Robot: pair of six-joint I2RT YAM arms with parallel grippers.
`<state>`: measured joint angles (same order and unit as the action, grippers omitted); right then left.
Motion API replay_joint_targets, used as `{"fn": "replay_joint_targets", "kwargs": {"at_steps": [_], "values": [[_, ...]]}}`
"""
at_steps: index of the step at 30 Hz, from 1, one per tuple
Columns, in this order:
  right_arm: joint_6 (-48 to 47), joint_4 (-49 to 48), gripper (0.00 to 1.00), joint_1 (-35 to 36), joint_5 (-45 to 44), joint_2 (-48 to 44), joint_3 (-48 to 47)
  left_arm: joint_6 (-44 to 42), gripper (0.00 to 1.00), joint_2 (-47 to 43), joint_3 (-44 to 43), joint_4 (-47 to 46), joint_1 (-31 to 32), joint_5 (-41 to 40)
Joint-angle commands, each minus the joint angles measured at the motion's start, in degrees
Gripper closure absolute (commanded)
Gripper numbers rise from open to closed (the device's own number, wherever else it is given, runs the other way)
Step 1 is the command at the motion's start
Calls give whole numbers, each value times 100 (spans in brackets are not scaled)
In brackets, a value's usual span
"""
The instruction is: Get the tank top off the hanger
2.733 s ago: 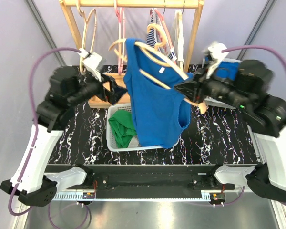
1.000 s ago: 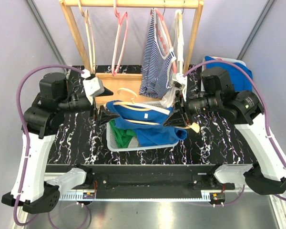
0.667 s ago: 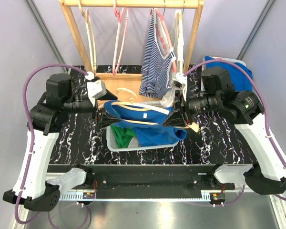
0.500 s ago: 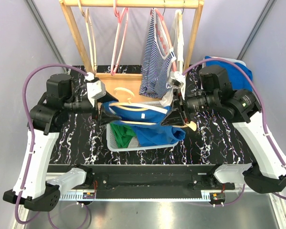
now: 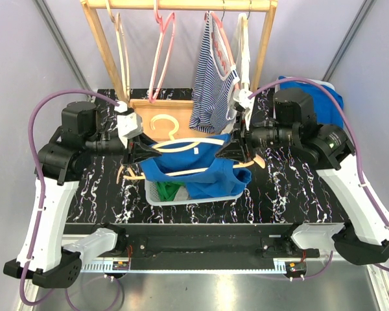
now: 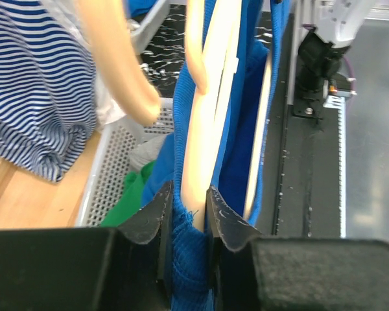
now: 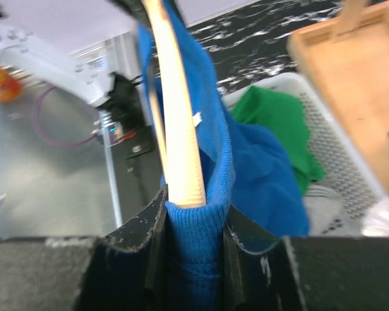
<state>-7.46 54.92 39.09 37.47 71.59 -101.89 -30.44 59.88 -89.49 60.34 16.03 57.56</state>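
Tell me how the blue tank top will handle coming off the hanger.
Likely floppy: the blue tank top sags in folds under the hanger. Probably light, since the thin hanger carries it. Its ribbed edge may grip rather than slide.

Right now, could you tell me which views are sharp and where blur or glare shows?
Top view: evenly lit, sharp, mild sheen on the metal floor. Left wrist view: the hanger close to the lens is soft. Right wrist view: the blue top is crisp, the left background blurred.
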Motion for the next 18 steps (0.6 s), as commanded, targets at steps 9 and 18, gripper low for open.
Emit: {"fn": "replay_joint_targets", "kwargs": {"at_steps": [9,18], "values": [[711,-2010,50,-24,-3238,-620,1109,415,100,-108,107,-997,-179,-1695],[904,-2318,23,-24,-2701,-928,1549,380,100,-117,125,-1024,-258,-1722]]}}
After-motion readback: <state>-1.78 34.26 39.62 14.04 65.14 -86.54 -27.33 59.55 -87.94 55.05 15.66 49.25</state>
